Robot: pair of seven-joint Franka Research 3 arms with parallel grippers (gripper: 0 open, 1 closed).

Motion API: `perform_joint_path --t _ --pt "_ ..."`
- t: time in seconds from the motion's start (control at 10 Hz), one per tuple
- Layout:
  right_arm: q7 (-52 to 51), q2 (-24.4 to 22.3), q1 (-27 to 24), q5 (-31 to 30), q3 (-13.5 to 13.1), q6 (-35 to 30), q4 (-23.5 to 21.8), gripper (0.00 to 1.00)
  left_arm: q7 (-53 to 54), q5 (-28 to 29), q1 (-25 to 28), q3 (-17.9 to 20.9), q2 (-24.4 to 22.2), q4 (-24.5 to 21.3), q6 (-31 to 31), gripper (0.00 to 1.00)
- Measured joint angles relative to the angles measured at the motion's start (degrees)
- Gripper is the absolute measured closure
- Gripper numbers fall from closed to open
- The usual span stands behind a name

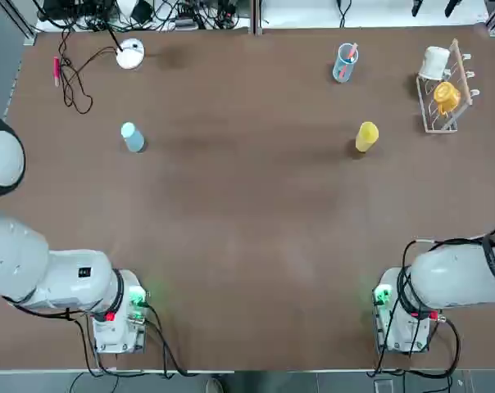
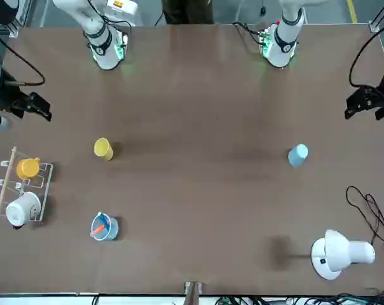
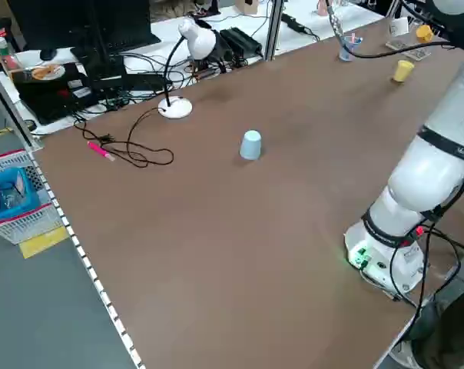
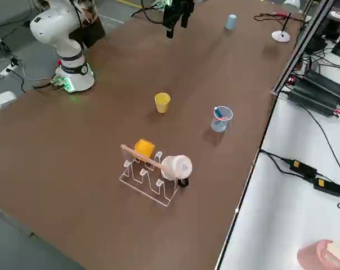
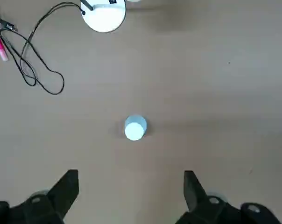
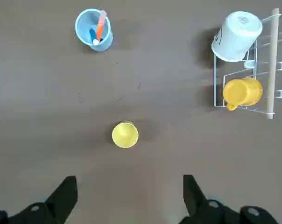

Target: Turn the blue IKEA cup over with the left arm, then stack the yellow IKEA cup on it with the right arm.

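Note:
The blue IKEA cup [image 1: 133,137] stands on the left half of the brown table, its narrower end up in the left side view [image 3: 250,144]. The yellow IKEA cup [image 1: 366,136] stands on the right half, level with it. My left gripper [image 5: 131,175] hangs high over the table, open and empty, with the blue cup [image 5: 134,128] ahead of its fingers. My right gripper [image 6: 129,178] hangs the same way, open and empty, with the yellow cup [image 6: 125,135] ahead of it. In the front view the left gripper [image 2: 363,108] and right gripper [image 2: 39,107] sit at the table's two sides.
A white desk lamp [image 1: 129,54] with a black cable and a pink pen [image 1: 56,70] lie at the far left. A clear-blue cup with sticks [image 1: 344,63] and a wire rack [image 1: 456,61] holding a white mug and an orange-yellow mug stand at the far right.

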Motion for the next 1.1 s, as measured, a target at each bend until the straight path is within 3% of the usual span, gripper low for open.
perform_joint_path --t 0.4,0.8,1.1 --pt "0.0 0.0 0.0 0.0 -0.1 0.0 0.0 0.0 1.1 -0.3 0.4 0.1 0.5 -0.1 1.5 0.01" --pt "0.0 0.0 0.0 0.0 -0.1 0.0 0.0 0.0 1.6 -6.4 1.6 0.4 2.8 -0.5 -0.9 0.01" --pt "0.0 0.0 0.0 0.0 0.0 0.0 0.0 0.0 15.5 -8.2 2.7 0.5 3.2 -0.5 -1.4 0.01"
